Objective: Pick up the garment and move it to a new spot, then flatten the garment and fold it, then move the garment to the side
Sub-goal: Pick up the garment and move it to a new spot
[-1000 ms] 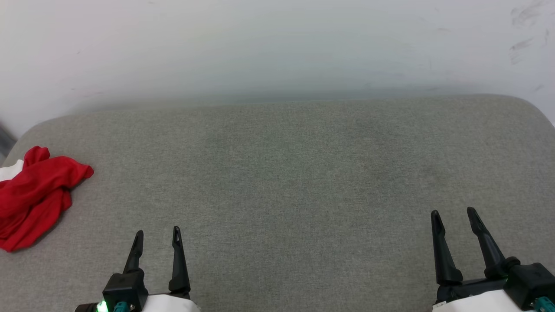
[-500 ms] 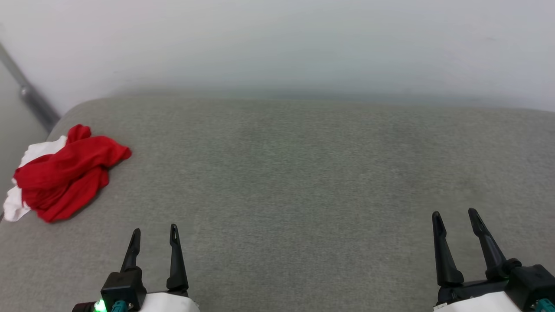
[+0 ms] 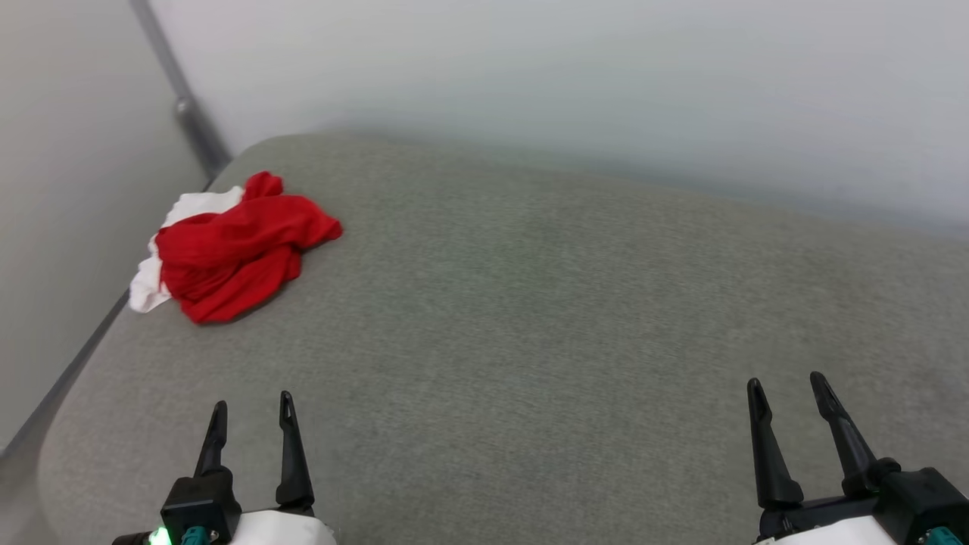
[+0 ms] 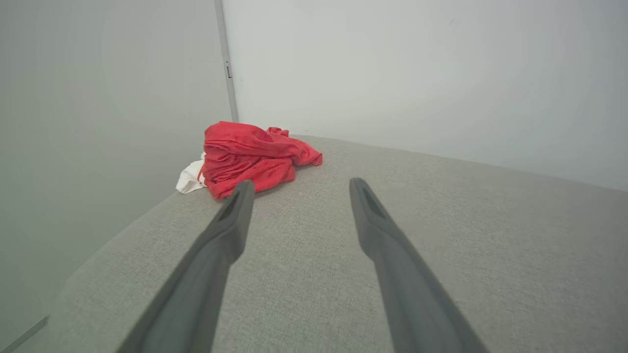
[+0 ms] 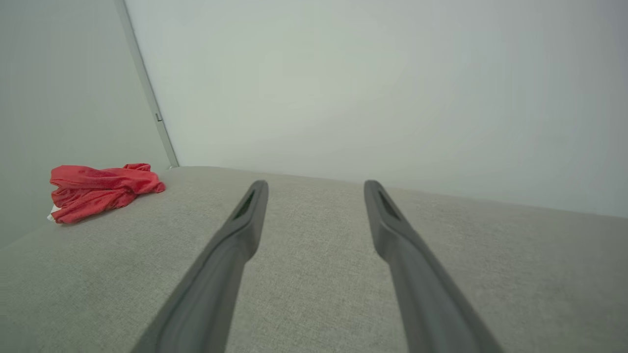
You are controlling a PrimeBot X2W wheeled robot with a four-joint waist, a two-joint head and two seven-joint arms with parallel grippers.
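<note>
left gripper at lower left of head view, fingers pointing straight up frame, jaws spread wide, nothing between them. right gripper at lower right, jaws equally wide, empty, fingers leaning slightly toward upper left. green light lit at the left gripper's base, bottom edge.
</note>
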